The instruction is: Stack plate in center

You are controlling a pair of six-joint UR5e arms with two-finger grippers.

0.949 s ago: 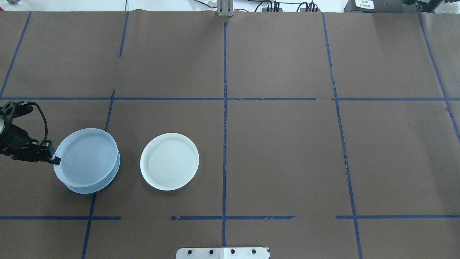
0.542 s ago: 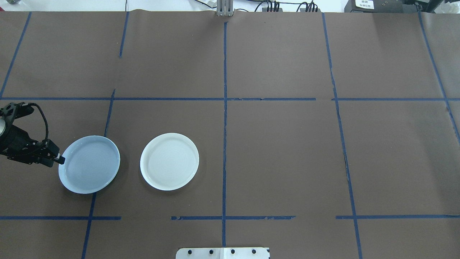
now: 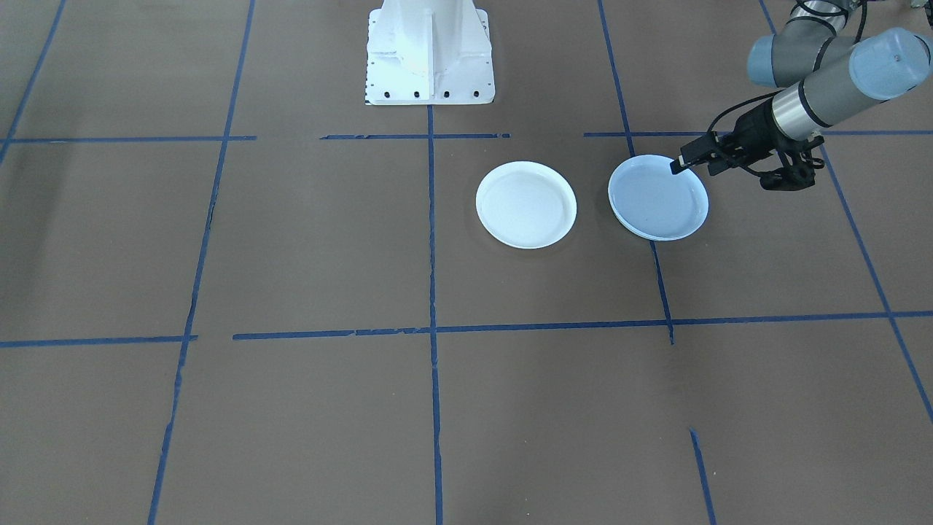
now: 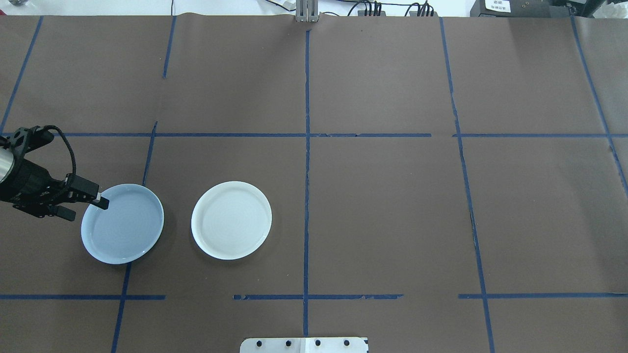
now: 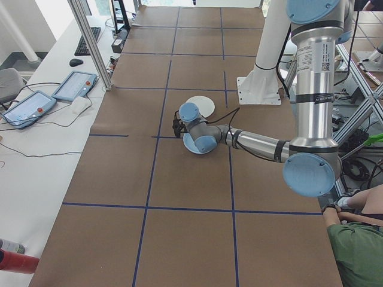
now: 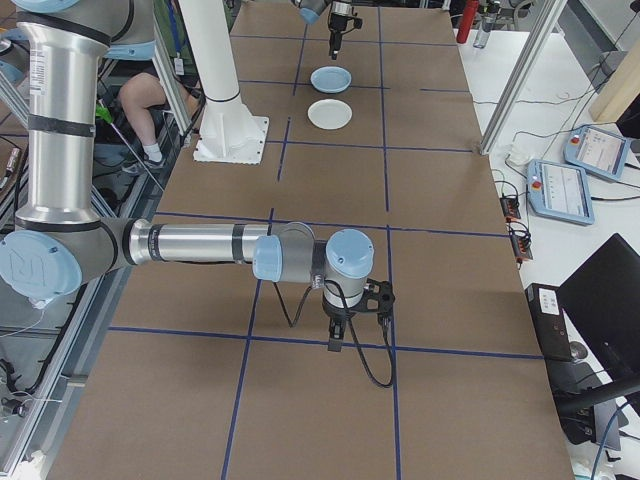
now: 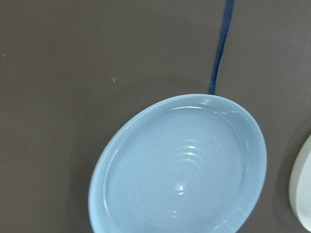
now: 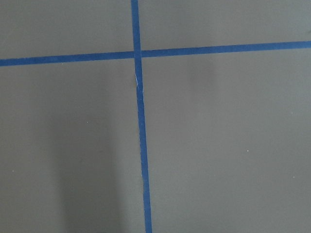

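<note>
Left gripper [image 4: 90, 210] has its two fingers apart. One finger [image 4: 99, 200] reaches over the rim of the glossy blue plate [image 4: 125, 228] and the other stays outside the rim; I see no grip on it. This plate, with concentric rings on its face, lies flat near the tabletop's [image 4: 382, 206] left edge, on a blue tape line [image 4: 120, 304]. It covers what is under it, so I cannot see the matte grey-blue plate separately. Just beside it, toward the tabletop's middle, lies the white plate [image 4: 231, 220], not touching. Right gripper [image 6: 337, 340] hangs high over the tabletop near the right end; I cannot tell whether its fingers are apart.
</note>
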